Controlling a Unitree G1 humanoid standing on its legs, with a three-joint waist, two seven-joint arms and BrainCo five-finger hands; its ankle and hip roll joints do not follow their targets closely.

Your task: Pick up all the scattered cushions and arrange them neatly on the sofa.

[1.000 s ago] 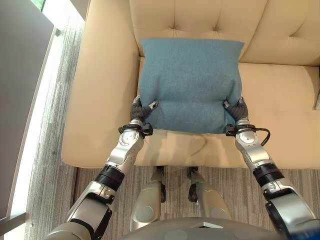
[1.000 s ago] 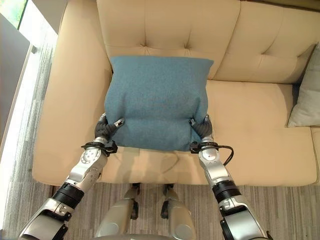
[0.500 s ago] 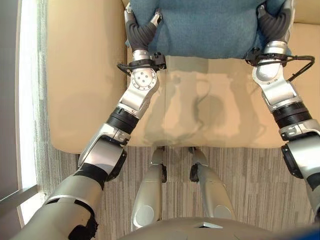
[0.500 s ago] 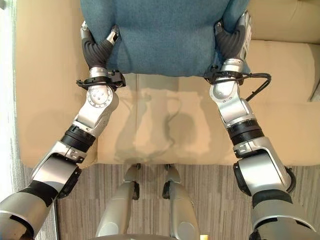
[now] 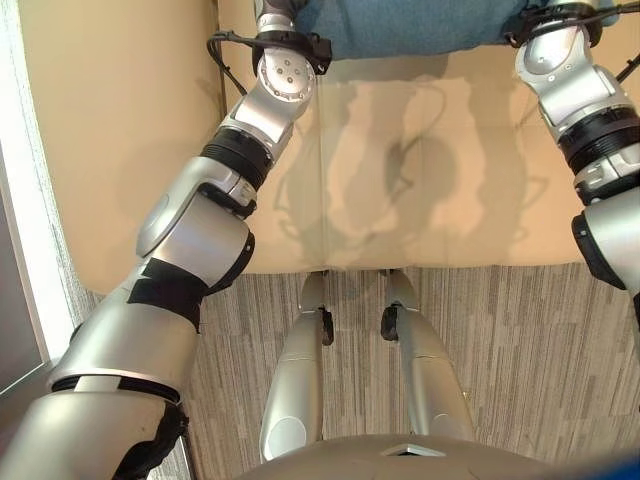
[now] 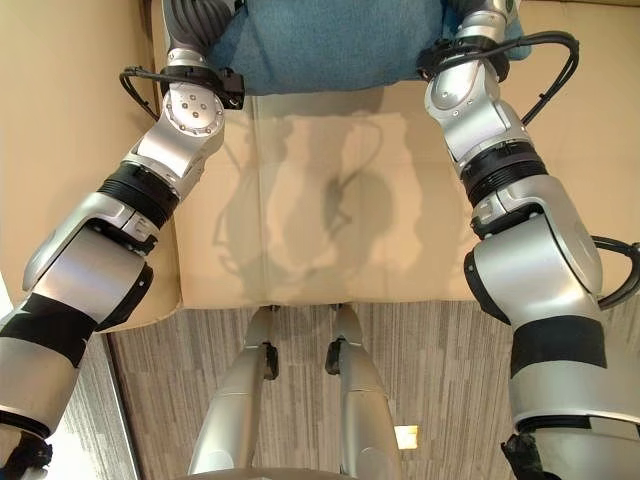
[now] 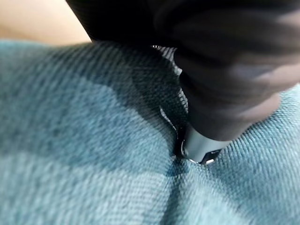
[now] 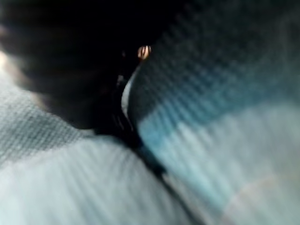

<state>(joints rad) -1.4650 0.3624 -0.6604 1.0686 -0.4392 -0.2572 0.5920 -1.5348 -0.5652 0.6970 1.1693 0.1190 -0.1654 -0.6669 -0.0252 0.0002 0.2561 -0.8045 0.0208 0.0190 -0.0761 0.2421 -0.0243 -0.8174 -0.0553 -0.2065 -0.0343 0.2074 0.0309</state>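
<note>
Both arms have stretched further forward since a second ago, carrying the blue cushion deeper onto the beige sofa toward its backrest; the head camera has also tipped down, so just the cushion's near edge shows at the top of the eye views. The left robot hand is pinched into the fabric at the cushion's near left corner, a fingertip dug into a fold. The right robot hand presses into the cloth at the near right corner, but whether its fingers are curled I cannot tell. The cushion spans the gap between the two hands. It looks light, soft and squashy, dimpling under the fingers, so the lower corners seem the best hold.
</note>
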